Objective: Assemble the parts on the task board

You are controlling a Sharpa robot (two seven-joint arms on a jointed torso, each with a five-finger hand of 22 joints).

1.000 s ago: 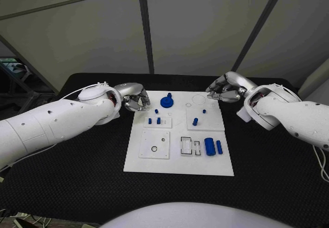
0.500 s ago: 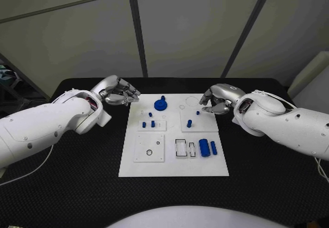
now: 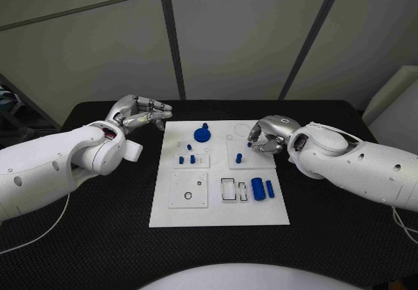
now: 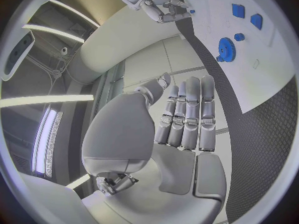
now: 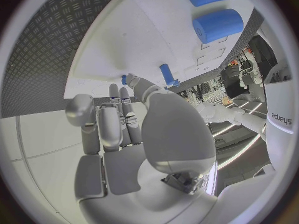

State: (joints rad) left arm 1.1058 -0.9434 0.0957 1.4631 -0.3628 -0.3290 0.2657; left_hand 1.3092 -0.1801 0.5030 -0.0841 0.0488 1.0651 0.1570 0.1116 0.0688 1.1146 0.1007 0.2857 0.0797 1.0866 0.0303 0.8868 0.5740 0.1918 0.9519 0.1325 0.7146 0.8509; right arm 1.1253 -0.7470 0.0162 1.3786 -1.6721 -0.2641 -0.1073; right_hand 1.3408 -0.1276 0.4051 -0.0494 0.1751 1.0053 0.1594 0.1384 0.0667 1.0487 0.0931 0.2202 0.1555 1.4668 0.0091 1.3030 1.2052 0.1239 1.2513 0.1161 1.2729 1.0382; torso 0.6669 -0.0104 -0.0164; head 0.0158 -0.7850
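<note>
Black surface carries task board at centre. Left hand upper left, fingers apart, empty. Right hand over board's right edge, fingers curled; whether anything is held, cannot tell, probably reaching for part.

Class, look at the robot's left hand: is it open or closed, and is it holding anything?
Open and empty. The left hand is raised beside the task board with fingers extended straight, nothing between them.
</note>
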